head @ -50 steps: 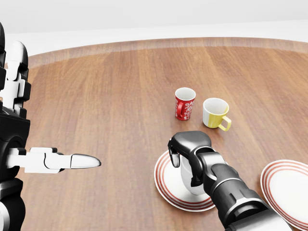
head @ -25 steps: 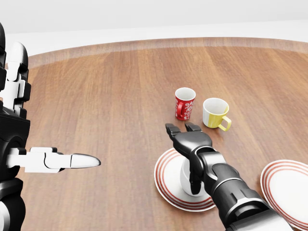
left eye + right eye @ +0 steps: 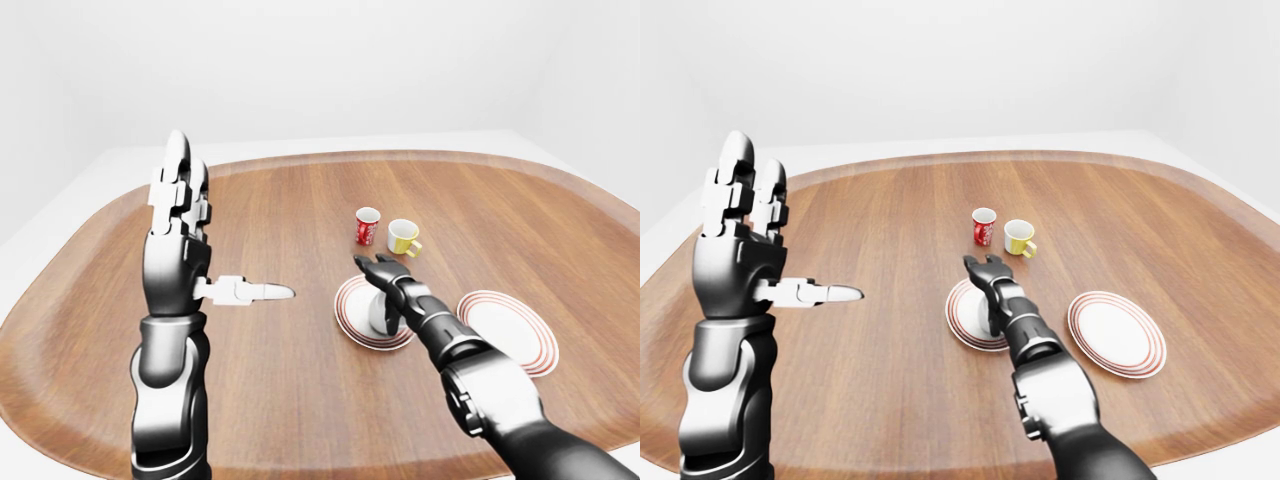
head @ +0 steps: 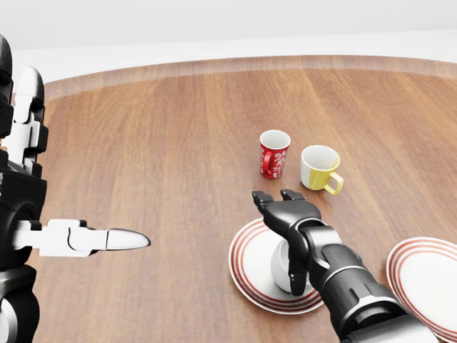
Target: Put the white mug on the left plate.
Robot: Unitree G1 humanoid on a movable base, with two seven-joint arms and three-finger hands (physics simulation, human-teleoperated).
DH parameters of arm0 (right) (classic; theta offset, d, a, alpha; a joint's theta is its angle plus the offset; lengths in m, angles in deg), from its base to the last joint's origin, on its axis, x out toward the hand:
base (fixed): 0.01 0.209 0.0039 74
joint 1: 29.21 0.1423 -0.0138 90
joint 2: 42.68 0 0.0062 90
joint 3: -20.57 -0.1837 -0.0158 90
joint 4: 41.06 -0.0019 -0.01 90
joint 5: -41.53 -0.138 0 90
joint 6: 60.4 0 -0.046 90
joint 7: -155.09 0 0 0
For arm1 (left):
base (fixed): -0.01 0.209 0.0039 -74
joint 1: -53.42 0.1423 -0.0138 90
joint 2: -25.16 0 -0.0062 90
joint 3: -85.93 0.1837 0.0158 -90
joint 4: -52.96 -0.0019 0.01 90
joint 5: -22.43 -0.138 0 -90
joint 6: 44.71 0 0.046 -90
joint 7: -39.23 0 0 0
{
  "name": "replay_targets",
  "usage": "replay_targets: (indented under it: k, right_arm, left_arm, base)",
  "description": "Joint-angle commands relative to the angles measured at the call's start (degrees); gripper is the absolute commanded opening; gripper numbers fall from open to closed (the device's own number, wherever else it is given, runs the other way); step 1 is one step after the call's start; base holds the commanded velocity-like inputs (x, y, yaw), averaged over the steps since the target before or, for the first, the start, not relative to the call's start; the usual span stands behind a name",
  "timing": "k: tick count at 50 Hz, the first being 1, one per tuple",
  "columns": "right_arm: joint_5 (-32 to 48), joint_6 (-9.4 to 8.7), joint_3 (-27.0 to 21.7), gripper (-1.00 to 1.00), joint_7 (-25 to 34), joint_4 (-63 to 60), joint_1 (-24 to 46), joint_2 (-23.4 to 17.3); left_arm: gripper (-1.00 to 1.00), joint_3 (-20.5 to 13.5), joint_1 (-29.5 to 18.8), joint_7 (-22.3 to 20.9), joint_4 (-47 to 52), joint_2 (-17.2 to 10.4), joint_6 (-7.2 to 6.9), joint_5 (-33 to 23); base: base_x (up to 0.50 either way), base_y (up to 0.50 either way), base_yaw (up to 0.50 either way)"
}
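Smooth white mug [image 4: 280, 266] sits on round red-ringed left plate [image 4: 246, 275], wooden desk [image 4: 164, 143]; right robot hand [image 4: 277, 199] released, left robot hand [image 4: 78, 238] spread.

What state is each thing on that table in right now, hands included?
white mug: upright on the left plate, released.
left plate: flat, holding the mug.
right plate: flat, bare.
red mug: upright.
yellow mug: upright.
right hand: open above the mug.
left hand: open, raised.
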Motion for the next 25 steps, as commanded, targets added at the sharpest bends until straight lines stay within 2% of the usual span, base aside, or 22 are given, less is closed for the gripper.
replay_targets:
  k: [1,7,15,25]
  right_arm:
    - [0.16,0.0,2.21,1.0,-1.19,-0.75,-0.53,-1.09]
    - [0.04,0.0,2.53,1.0,-0.28,-3.15,-0.45,-1.4]
    - [-0.61,0.0,2.15,1.0,4.01,-11.51,-1.8,-1.83]
    - [-0.61,0.0,1.04,1.0,13.86,-27.89,-8.16,-1.61]
  left_arm:
    - [1.0,0.26,0.25,-0.11,-0.09,0.16,0.0,-0.26]
    - [1.0,0.24,0.28,-0.16,-0.11,0.17,0.0,-0.28]
    - [1.0,0.36,0.48,-0.28,-0.26,0.25,0.0,-0.43]
    - [1.0,0.29,0.47,-0.27,-0.38,0.25,0.0,-0.48]
  base:
    - [0.0,0.0,0.0]
    - [0.0,0.0,0.0]
    - [0.0,0.0,0.0]
    - [0.0,0.0,0.0]
